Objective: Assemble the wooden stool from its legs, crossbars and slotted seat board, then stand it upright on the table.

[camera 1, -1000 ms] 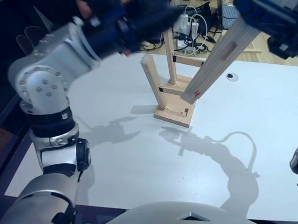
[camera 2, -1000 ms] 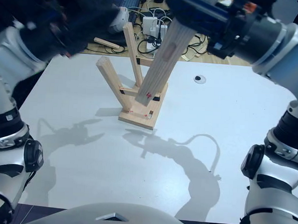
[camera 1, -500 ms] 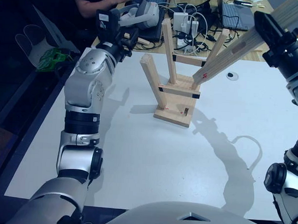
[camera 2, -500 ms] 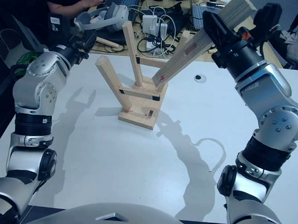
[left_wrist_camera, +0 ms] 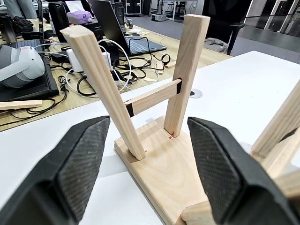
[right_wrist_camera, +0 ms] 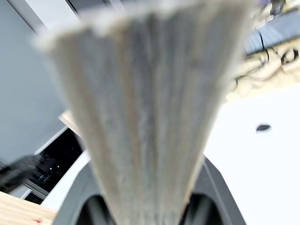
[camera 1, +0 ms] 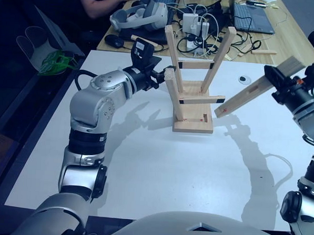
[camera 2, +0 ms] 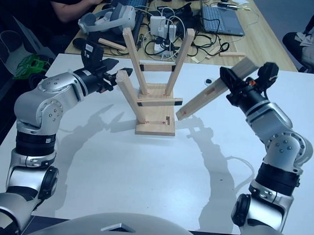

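- Looking at the head views, I see the stool [camera 1: 194, 98] upside down just above the middle of the frame, with its seat board [camera 1: 192, 123] flat on the white table [camera 1: 143, 169].
- Three legs rise from the board. Two [camera 1: 217, 60] stand at the back, joined by a crossbar [camera 1: 195, 63]. One [camera 1: 175, 95] at the front left leans up toward the left, and a second crossbar [camera 1: 202, 100] runs from it to the right.
- A fourth leg [camera 1: 247, 95] slants across the right of the frame, its low end just beside the board's right edge. I cannot tell whether it touches.
- My right gripper [camera 2: 233, 85] is clamped on that leg near its upper end.
- My left gripper [camera 1: 160, 73] sits at the upper left of the stool, by the leaning leg's tip. Its fingers [left_wrist_camera: 75, 164] are partly open and hold nothing.
- Along the top of the frame is a wooden desk with a headset [camera 1: 141, 14], cables and a laptop [camera 1: 252, 17].
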Motion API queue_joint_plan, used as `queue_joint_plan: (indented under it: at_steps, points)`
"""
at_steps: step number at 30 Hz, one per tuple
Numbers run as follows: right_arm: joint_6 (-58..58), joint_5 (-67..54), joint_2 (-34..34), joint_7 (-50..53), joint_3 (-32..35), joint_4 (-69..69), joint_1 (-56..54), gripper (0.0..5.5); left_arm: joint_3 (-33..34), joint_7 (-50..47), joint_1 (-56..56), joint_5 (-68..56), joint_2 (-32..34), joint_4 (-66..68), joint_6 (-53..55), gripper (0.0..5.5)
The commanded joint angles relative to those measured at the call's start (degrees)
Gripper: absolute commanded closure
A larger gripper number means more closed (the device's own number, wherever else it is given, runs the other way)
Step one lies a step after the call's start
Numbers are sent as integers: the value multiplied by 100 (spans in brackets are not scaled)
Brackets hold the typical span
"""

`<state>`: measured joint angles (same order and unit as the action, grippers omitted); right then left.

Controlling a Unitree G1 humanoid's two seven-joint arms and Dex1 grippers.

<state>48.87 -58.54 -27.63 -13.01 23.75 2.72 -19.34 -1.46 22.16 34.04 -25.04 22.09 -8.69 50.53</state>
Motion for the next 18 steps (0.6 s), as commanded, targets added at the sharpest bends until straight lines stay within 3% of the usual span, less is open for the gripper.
queue_joint_plan:
  at_steps: [1, 12, 18]
  points:
    - [-111, 262, 66, -296, -100, -314, 69, 452, 23, -8, -12, -67, -94, -179, 181, 246]
    - [-317, 406, 377, -393, 8, -674, -496, 452, -29, -67, -159, -234, -367, -592, 570, 246]
    - [-375, 712, 485, -638, -324, -827, -586, 452, 22, -130, -117, -171, -421, -550, 580, 246]
